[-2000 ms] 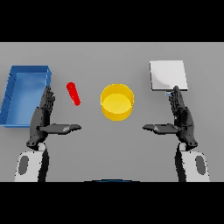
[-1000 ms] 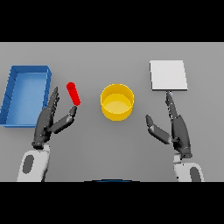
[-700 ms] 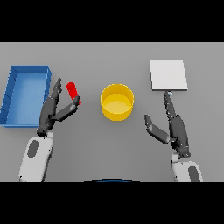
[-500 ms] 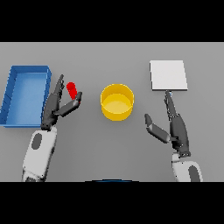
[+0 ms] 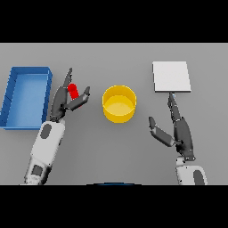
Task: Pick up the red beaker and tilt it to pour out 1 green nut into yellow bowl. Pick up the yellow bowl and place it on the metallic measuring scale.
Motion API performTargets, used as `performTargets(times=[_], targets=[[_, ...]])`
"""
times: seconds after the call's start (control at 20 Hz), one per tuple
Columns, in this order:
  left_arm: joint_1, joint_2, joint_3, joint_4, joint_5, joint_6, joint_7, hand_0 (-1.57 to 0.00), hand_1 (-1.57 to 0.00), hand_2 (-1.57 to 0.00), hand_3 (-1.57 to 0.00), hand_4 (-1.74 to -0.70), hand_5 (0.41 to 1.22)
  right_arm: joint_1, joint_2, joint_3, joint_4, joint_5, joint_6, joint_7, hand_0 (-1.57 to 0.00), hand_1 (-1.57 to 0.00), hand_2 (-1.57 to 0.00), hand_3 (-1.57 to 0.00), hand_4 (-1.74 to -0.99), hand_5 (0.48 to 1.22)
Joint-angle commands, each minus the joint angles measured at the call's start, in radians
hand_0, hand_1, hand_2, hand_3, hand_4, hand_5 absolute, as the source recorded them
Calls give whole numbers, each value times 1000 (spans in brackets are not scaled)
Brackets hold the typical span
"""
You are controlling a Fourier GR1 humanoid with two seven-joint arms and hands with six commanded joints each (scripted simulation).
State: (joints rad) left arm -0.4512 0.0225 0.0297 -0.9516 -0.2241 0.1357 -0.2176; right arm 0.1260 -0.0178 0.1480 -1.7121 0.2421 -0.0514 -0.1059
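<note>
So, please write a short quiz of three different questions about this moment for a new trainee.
1. True or false: the yellow bowl already stands on the metallic measuring scale.
2. Which hand is at the red beaker? A) the left hand B) the right hand
3. Fill in: the blue tray lies to the ____ of the beaker.

Key:
1. False; the bowl stands on the table, apart from the scale.
2. A
3. left
</note>
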Motion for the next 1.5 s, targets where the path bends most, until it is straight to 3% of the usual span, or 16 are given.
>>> performTargets(times=[0.0,0.15,0.2,0.25,0.4,0.5,0.55,0.6,0.9,1.05,1.25,1.45], targets=[[-21,-1,7,19,3,3,-4,1,1,1,1,-1262,680,1,-5,-5,-2,-5,3,-11,1,1,1,1,-1262,691],[-59,-14,22,82,0,29,-52,1,-24,-41,1,-1297,715,2,-3,0,-10,1,0,-9,1,1,1,1,-1259,691],[-62,-18,29,93,2,40,-68,-93,-141,-150,-47,-1324,741,-1,-3,1,-9,7,-5,-2,1,1,1,1,-1255,691],[-72,-22,43,110,10,53,-75,-322,-364,-358,-218,-1355,770,2,-2,0,-8,11,-9,1,1,1,1,1,-1252,690],[-86,-39,51,137,-1,69,-129,-932,-953,-950,-761,-1529,990,-5,-10,-2,-2,17,-9,-7,1,1,1,1,-1241,695],[-88,-46,61,144,11,57,-165,-1162,-1176,-1173,-997,-1601,1073,-6,-8,-6,-11,6,-7,-1,1,1,1,1,-1233,688],[-96,-54,62,159,11,68,-179,-1244,-1255,-1253,-1111,-1572,1103,-14,-7,-7,-2,5,-8,2,1,1,1,1,-1233,686],[-95,-54,67,159,19,69,-185,-1309,-1318,-1317,-1203,-1606,1119,-16,-3,-5,-2,8,-12,-5,1,1,1,1,-1232,685],[-105,-33,53,101,16,81,-127,-1502,-1505,-1504,-1475,-1706,1126,-14,-5,5,12,36,-22,-30,1,1,1,1,-1160,664],[-114,-3,-1,24,-29,75,-61,-1536,-1537,-1537,-1522,-1723,1127,-29,-15,1,13,62,-39,0,1,1,1,1,-1116,656],[-157,104,-141,-45,-192,31,46,-1557,-1557,-1557,-1551,-1734,1139,-22,-22,7,12,71,-33,-13,1,1,1,1,-1095,660],[-162,147,-227,-93,-272,-16,106,-1559,-1560,-1560,-1555,-1735,1123,-5,-22,8,17,62,-26,-37,1,1,1,1,-1092,668]])
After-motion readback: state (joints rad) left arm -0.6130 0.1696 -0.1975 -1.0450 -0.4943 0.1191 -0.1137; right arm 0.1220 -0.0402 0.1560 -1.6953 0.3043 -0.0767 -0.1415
